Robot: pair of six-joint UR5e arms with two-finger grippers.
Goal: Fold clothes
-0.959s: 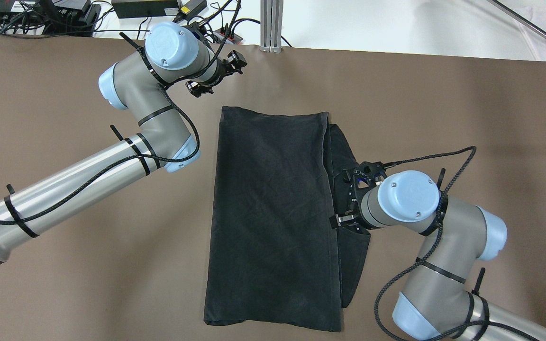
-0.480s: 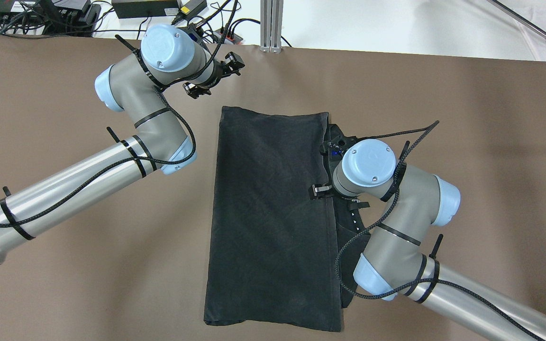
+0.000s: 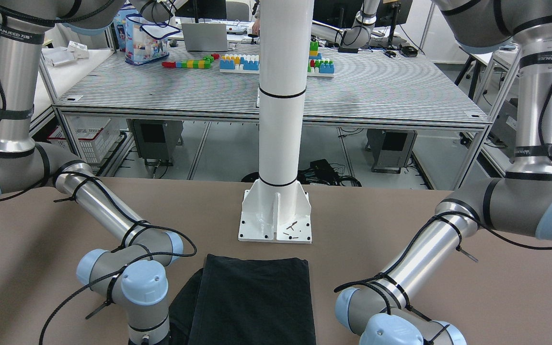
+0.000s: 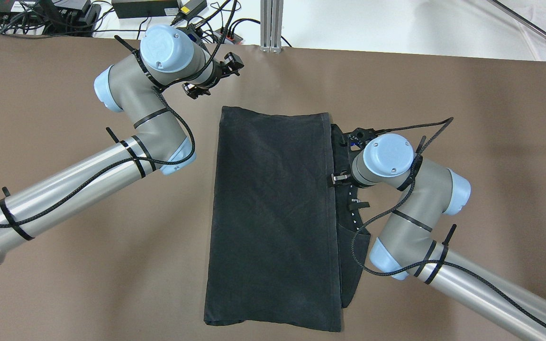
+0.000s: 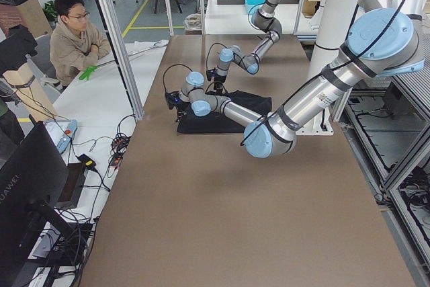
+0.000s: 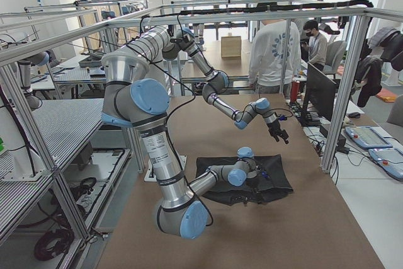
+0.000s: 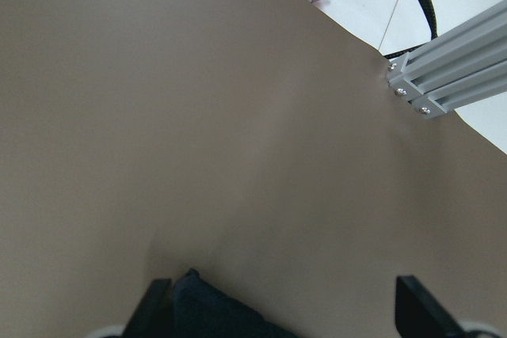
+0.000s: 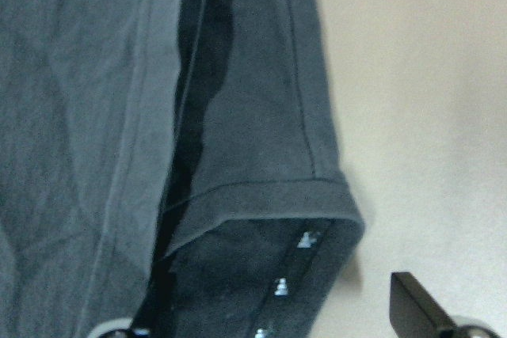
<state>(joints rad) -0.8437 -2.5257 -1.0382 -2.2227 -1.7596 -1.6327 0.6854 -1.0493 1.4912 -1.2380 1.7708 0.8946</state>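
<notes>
Black garment (image 4: 273, 213) — HUAWEI monitor (image 5: 27, 186) well apart

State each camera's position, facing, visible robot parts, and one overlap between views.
Front-facing: across the table, facing robot; both arms.
Overhead: above table, looking down; both arms.
Exterior left: table's left end; left arm near.
Exterior right: table's right end; right arm near.
Left wrist: faces table; left gripper shows.
Right wrist: faces black garment; right gripper shows.
Shared: garment, overhead and right wrist.
</notes>
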